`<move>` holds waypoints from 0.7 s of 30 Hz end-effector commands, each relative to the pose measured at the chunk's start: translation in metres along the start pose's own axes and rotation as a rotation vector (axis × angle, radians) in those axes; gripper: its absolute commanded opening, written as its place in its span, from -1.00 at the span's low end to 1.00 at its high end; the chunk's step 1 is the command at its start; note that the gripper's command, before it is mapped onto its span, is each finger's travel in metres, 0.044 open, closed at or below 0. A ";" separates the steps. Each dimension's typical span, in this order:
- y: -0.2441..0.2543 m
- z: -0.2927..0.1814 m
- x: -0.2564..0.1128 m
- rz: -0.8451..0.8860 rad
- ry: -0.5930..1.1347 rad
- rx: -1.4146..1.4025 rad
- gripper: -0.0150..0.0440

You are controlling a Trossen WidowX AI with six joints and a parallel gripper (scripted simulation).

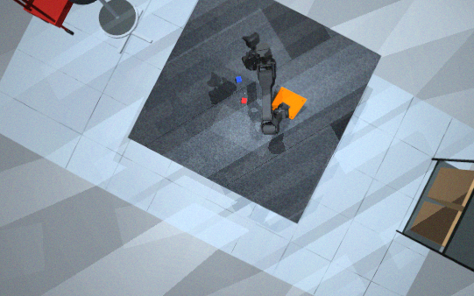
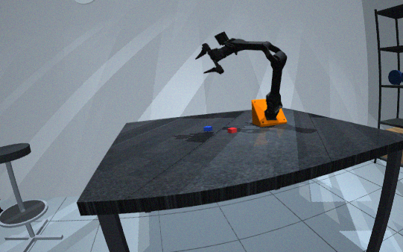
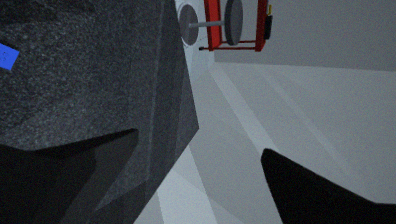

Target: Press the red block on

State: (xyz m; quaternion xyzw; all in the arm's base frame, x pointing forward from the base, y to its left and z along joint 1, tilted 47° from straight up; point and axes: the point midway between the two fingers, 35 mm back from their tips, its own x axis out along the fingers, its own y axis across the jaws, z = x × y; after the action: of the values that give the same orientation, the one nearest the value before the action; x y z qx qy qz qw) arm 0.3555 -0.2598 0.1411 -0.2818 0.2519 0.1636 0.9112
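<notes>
Holding nothing with a wide-spread gripper (image 1: pixel 246 50) (image 2: pixel 200 65) (image 3: pixel 200 144), high above the surface (image 1: pixel 215 153) (image 2: pixel 201 160) (image 3: pixel 100 90); could nudge the blue block (image 1: pixel 238 80) (image 2: pixel 208 128) (image 3: pixel 7 56) by descending carelessly; could miss the red block (image 1: pixel 244 101) (image 2: pixel 232 130), lying apart on the surface outside wrist view, without re-aiming; might later jam from crooked pressing
</notes>
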 end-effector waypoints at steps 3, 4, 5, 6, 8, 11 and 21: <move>0.086 0.034 0.028 0.310 0.046 0.233 1.00; 0.102 0.039 0.030 0.367 0.063 0.271 1.00; 0.118 0.045 0.032 0.424 0.082 0.309 1.00; 0.134 0.050 0.032 0.481 0.104 0.345 1.00; 0.168 0.060 0.031 0.603 0.163 0.420 1.00; 0.216 0.073 0.020 0.781 0.276 0.522 1.00; 0.281 0.098 -0.013 1.028 0.496 0.647 1.00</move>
State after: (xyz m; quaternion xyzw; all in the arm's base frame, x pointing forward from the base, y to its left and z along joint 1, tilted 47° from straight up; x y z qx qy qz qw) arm 0.2623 0.0156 0.0931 0.1269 0.5837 0.4285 0.6780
